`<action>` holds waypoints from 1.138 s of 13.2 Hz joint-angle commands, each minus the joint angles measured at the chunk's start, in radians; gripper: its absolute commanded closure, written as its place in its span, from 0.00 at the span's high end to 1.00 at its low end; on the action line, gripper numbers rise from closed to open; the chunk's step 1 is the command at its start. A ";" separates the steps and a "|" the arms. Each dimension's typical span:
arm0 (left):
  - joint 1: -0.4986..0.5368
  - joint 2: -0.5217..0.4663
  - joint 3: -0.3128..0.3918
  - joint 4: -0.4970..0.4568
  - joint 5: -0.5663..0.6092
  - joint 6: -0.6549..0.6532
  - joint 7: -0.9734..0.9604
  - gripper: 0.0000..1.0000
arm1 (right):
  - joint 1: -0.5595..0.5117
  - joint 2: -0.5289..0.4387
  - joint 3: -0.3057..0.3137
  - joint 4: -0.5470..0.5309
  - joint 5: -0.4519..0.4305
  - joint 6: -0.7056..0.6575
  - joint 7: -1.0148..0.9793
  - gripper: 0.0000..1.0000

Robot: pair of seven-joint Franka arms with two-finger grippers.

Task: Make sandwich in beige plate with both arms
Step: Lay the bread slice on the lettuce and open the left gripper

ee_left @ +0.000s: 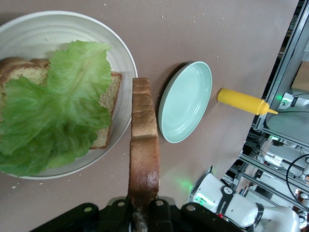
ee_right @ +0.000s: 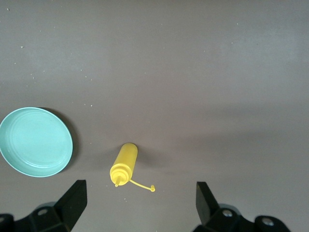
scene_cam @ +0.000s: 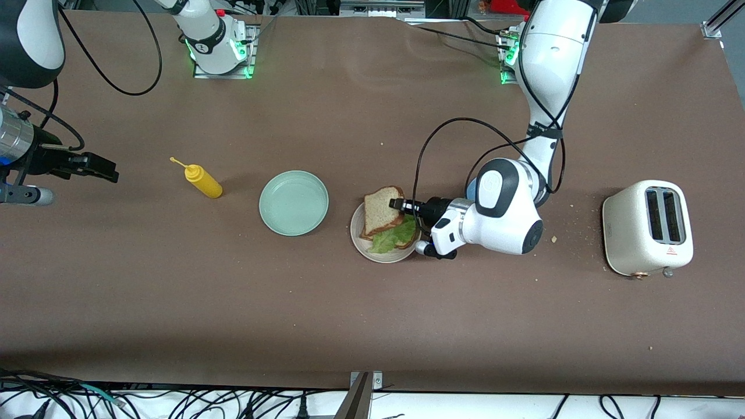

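Lettuce [ee_left: 58, 111] lies spread over the bottom slice [ee_left: 108, 104] on the beige plate [scene_cam: 364, 247], so the sandwich there lacks only its lid, and your left gripper [scene_cam: 401, 205] is clamped on the crust of the top slice [scene_cam: 381, 210], holding it over that plate, most likely so it can be lowered flat onto the leaf. Beside the beige plate, toward the right arm's end of the table, sit the mint plate [scene_cam: 294, 202] and then the mustard bottle [scene_cam: 202, 180], both apart from the work. Your right gripper [scene_cam: 96, 166] waits over bare table at that end with its jaws spread wide and empty, kept clear of the left arm.
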 commanded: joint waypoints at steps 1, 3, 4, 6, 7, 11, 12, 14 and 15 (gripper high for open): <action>0.003 0.027 0.001 -0.004 -0.074 0.011 0.092 0.00 | -0.004 0.007 0.004 0.021 0.010 -0.007 0.003 1.00; 0.010 0.051 0.001 -0.004 -0.080 0.011 0.112 0.00 | -0.004 0.007 0.005 0.021 0.011 -0.007 0.003 1.00; 0.014 0.054 0.001 -0.004 -0.080 0.011 0.112 0.00 | -0.004 0.007 0.004 0.021 0.011 -0.007 0.003 1.00; 0.034 0.056 0.001 -0.004 -0.079 0.011 0.143 0.00 | -0.004 0.007 0.005 0.021 0.011 -0.007 0.003 1.00; 0.037 0.064 0.001 -0.004 -0.079 0.011 0.161 0.00 | -0.004 0.007 0.005 0.021 0.010 -0.007 0.003 1.00; 0.049 0.070 0.003 -0.003 -0.076 0.011 0.188 1.00 | -0.004 0.007 0.005 0.021 0.010 -0.009 0.003 1.00; 0.053 0.070 0.003 -0.003 -0.076 0.011 0.188 1.00 | -0.004 0.007 0.005 0.021 0.010 -0.007 0.003 1.00; 0.053 0.070 0.003 -0.004 -0.071 0.011 0.188 1.00 | -0.004 0.007 0.005 0.021 0.010 -0.007 0.003 1.00; 0.054 0.070 0.004 -0.003 -0.071 0.011 0.188 1.00 | -0.004 0.007 0.005 0.021 0.010 -0.007 0.003 1.00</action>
